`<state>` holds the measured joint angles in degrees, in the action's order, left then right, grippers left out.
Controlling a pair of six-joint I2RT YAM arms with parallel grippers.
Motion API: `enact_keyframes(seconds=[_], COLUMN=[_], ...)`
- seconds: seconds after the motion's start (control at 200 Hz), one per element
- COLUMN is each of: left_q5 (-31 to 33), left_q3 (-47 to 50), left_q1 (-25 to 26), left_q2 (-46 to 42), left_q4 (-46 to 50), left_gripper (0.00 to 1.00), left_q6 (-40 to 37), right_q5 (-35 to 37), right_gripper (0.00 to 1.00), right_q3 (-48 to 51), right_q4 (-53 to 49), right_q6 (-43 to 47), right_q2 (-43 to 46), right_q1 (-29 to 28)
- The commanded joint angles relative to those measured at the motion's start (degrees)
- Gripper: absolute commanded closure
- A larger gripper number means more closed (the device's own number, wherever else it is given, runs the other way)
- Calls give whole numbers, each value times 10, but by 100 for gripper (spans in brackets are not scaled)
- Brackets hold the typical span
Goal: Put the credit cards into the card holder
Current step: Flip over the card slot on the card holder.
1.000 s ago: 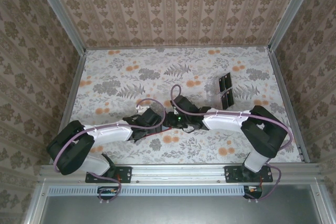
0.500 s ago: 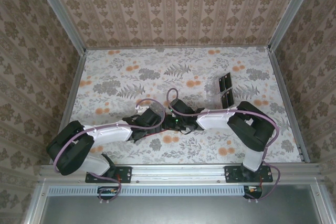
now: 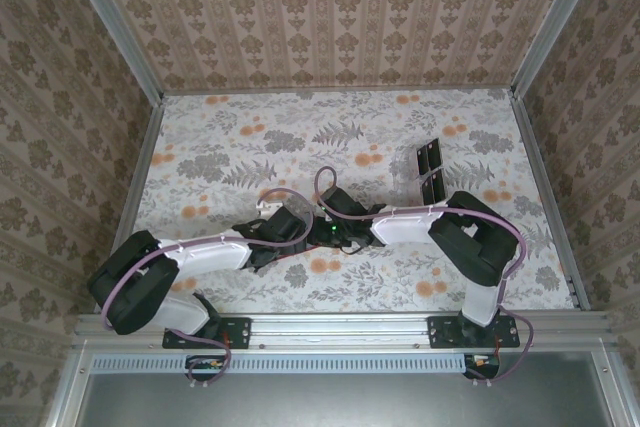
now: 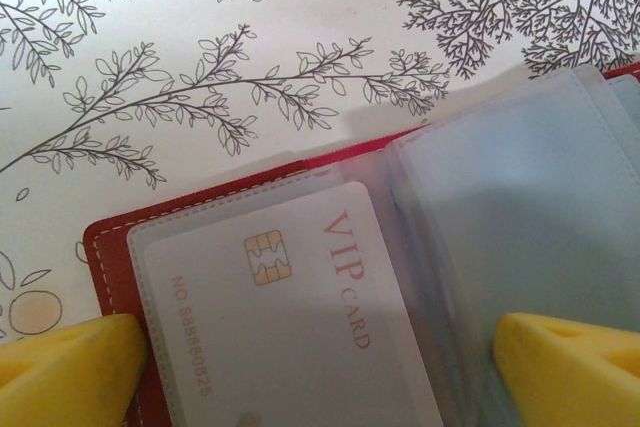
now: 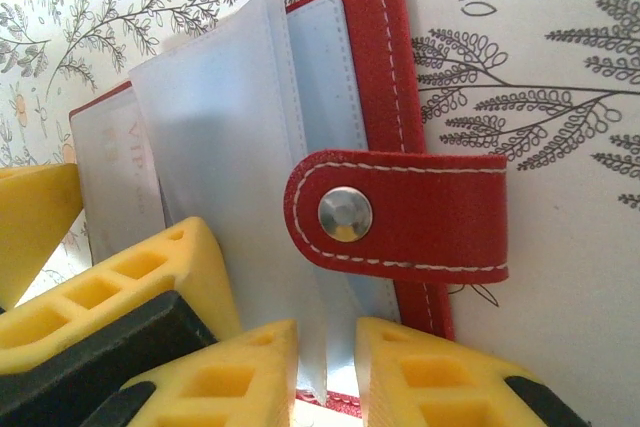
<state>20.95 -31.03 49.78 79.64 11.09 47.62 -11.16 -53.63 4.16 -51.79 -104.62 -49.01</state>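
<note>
Right fingers (image 5: 420, 377) have narrowed, pinching the card holder (image 5: 410, 217) sleeve (image 5: 220, 117) edge.

The pale credit card (image 4: 290, 327), in a clear sleeve of the red card holder (image 4: 110, 247), reads "VIP CARD" in reddish-gold letters beside its chip. Near its left edge runs a faint "NO.88880825", the digits not quite certain. The right wrist view shows "VIP" dimly through the sleeve

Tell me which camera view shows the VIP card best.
The left wrist view: the VIP card lies face up inside a clear sleeve of the card holder, chip and lettering readable. The right wrist view catches a dim strip of it at the left; the top view is too distant to tell.
</note>
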Motion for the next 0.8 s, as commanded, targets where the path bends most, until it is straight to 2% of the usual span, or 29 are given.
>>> enact_keyframes(seconds=[0.0, 0.155, 0.295, 0.475, 0.795], left_q5=[-31, -29, -29, -27, -77], left_q3=[29, 29, 24, 11, 21], left_q1=[-4, -4, -4, -24, -119], left_q2=[4, -2, -9, -58, -183], left_q4=[65, 67, 73, 106, 139], left_gripper=[0, 0, 0, 0, 0], left_q6=[16, 15, 14, 4, -21], right_q5=[-2, 0, -2, -7, -10], right_gripper=[78, 87, 100, 100, 100], right_q3=[-10, -9, -11, -13, -52], right_q4=[3, -1, -9, -18, -58], right_q6=[-12, -11, -6, -1, 19], right_q2=[-16, -8, 1, 28, 56], right_q1=[1, 2, 2, 1, -17])
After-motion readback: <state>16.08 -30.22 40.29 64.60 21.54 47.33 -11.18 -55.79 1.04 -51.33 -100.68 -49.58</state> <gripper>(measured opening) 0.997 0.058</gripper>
